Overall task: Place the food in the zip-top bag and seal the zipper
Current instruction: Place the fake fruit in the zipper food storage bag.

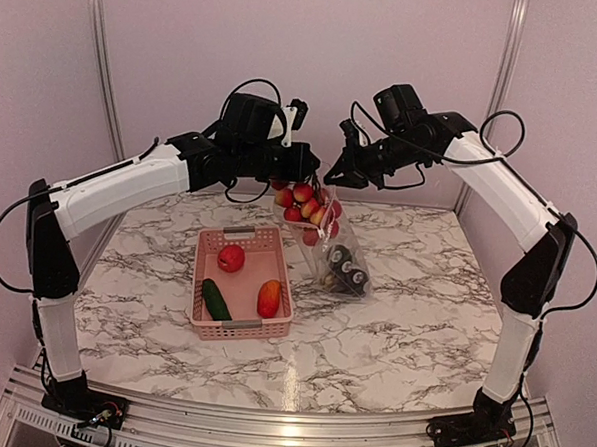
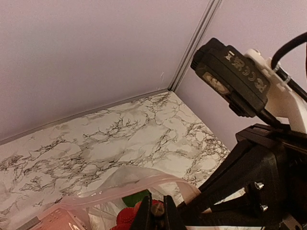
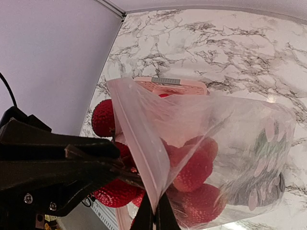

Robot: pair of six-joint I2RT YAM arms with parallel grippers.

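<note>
The clear zip-top bag (image 1: 329, 243) hangs between my two raised grippers at the back centre, its bottom on the table. My right gripper (image 1: 333, 175) is shut on the bag's mouth edge (image 3: 156, 215), pinching the pale zipper strip (image 3: 136, 134). My left gripper (image 1: 307, 164) is shut (image 2: 156, 216) on the stem of a bunch of red and tan balls (image 1: 302, 202) at the bag's mouth. Some red balls (image 3: 192, 167) sit inside the plastic, others (image 3: 103, 117) outside it. Dark green pieces (image 1: 346, 268) lie at the bag's bottom. The strip also shows in the left wrist view (image 2: 120, 191).
A pink latticed basket (image 1: 207, 279) stands left of the bag. It holds a red tomato (image 1: 231, 258), a dark green cucumber (image 1: 215, 299) and an orange-red fruit (image 1: 269, 298). Pink walls close the back and sides of the marble table (image 1: 414, 320).
</note>
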